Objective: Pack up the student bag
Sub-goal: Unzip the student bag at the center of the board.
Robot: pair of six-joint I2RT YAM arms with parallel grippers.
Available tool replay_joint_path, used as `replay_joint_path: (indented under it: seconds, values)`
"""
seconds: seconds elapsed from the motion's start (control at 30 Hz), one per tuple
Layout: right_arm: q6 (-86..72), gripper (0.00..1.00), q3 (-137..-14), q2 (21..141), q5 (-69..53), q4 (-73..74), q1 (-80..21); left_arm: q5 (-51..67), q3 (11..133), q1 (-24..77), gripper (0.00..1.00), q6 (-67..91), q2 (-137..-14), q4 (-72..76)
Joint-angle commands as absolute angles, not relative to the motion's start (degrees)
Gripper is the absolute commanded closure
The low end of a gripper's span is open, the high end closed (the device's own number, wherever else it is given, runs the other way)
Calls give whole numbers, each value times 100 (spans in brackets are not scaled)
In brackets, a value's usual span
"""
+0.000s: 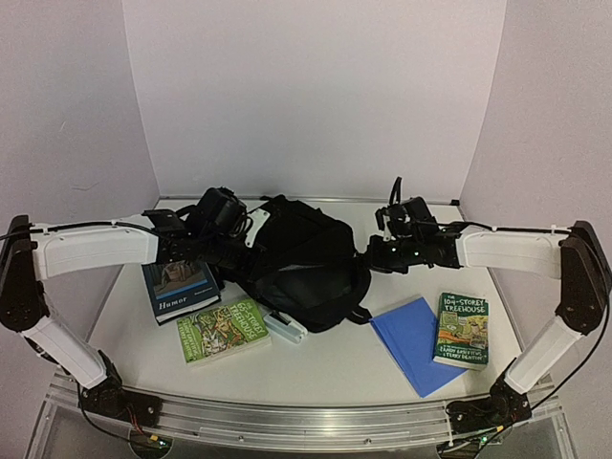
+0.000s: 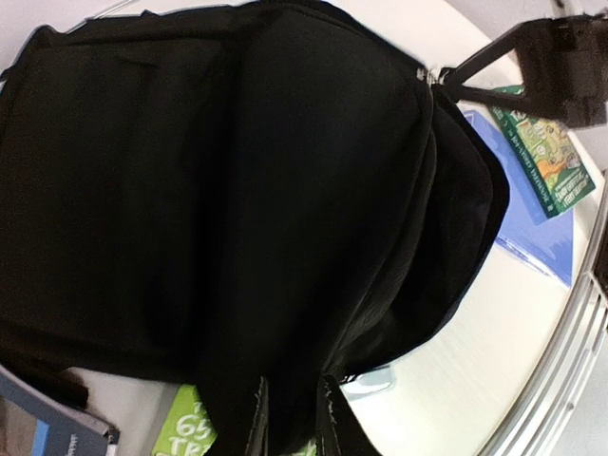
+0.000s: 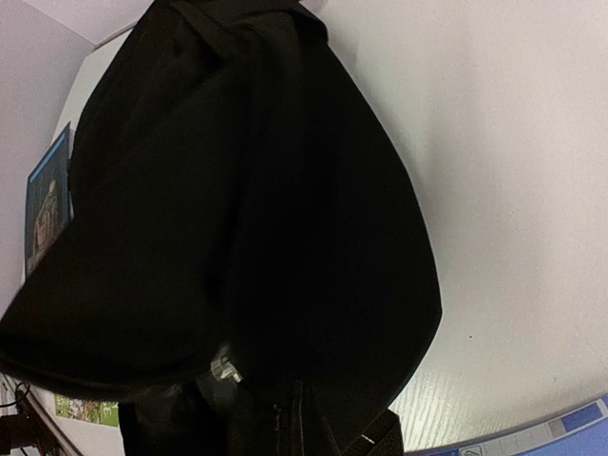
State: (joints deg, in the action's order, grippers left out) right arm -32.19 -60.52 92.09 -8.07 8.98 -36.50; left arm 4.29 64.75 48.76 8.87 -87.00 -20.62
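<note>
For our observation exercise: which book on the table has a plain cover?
The plain blue book beside the Treehouse book; the other three covers carry pictures and titles.

I can't read either claw. The left claw (image 2: 293,423) shows only two dark fingers, cut off by the bottom edge of its wrist view and black against the large soft black fabric backpack (image 1: 304,258). The right claw (image 1: 373,254) melts into the same fabric. I can pick out a zip pull but not an opening in that black. My left arm (image 1: 96,251) covers the top of the dark blue hardback book (image 1: 180,289). A small white object (image 1: 285,328) pokes from under the backpack, too hidden to name.
</note>
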Motion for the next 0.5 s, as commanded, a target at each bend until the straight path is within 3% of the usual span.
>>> replay_joint_path:
  seconds: [0.0, 0.13, 0.27, 0.47]
  values:
    - [-3050, 100, -5819, 8769, -1365, 617, -3401, 816, 6703, 4720, 66, 869, -8623, -2649]
    - [-3059, 100, -5622, 8529, -1745, 395, -3405, 1560, 7435, 4737, 34, 757, -9170, -2379]
    - [-3063, 100, -5520, 8359, -1786, 361, -3403, 1971, 8161, 4864, 20, 698, -9790, -2033]
    - [-3082, 100, -5381, 8111, -1788, 359, -3403, 2327, 9192, 5135, 10, 805, -10805, -1831]
